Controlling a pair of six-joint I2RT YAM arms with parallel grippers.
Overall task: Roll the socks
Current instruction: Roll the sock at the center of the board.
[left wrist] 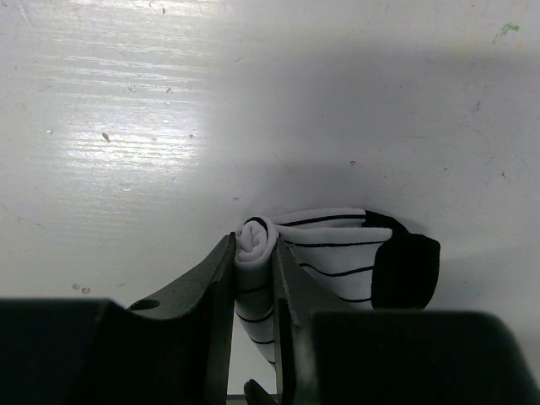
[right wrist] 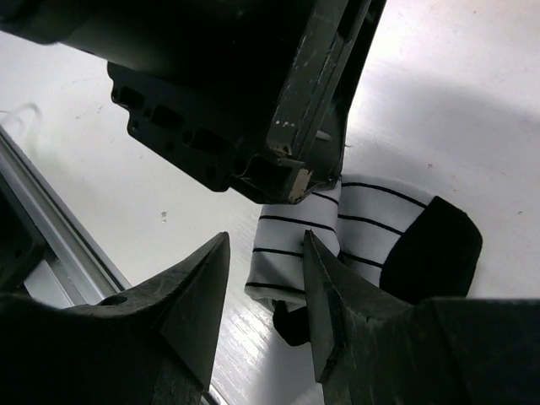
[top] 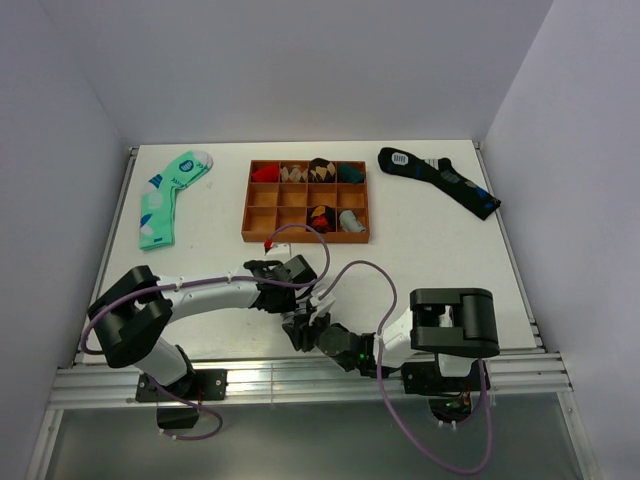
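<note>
**Roll in progress, three views.** The striped sock (left wrist: 333, 245) lies flat on the counter (top: 450, 270), near its front edge. It sits between the two arms and on the near side of the compartment tray (top: 245, 205). One end is wound into a small coil, and the other, black end lies loose to the right in the left wrist view.

We judge the sock light, soft and limp. It should bend without resistance, and the coil is likely to slacken if released. The best hold is therefore across the rolled end, pinching every layer at once.

The left arm (top: 215, 290) reaches low from the left toward the middle. The left fingers (left wrist: 215, 278) are clamped together on the coil.

The right arm (top: 385, 345) lies folded along the near edge, its wrist pointing left. The right fingers (right wrist: 202, 287) stand apart, one over the striped cloth, and grip nothing.

The mint sock (top: 165, 195) and the black sock (top: 440, 178) lie well apart at the far corners.
</note>
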